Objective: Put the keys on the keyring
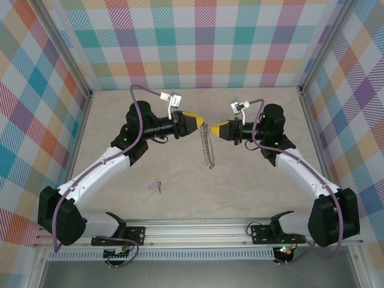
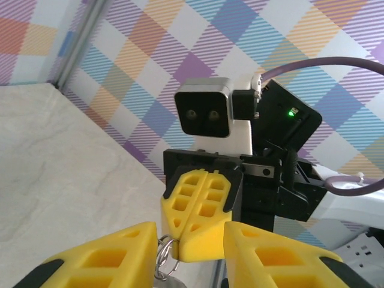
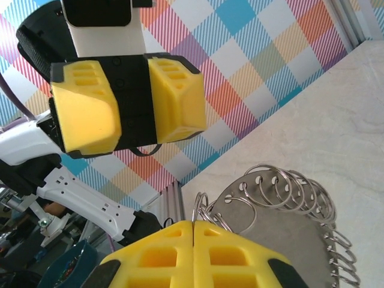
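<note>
One keyring [image 1: 207, 148]: a silvery round, flat plate with small wire rings along its rim, hanging over the middle of the tabletop [image 1: 258, 192]. In the right wrist view its loops overlap in a curved row. One key [image 1: 158, 186]: tiny, with a pale lilac head, lying flat on the tabletop beside the left arm [image 1: 102, 168] and well apart from the keyring. The right gripper [image 3: 193, 228] has its fingers pressed together, pinching the keyring's top ring. The left gripper [image 2: 191, 243] has its fingers spread, flanking the right fingertips and that ring. Whether they touch the ring cannot be told.
</note>
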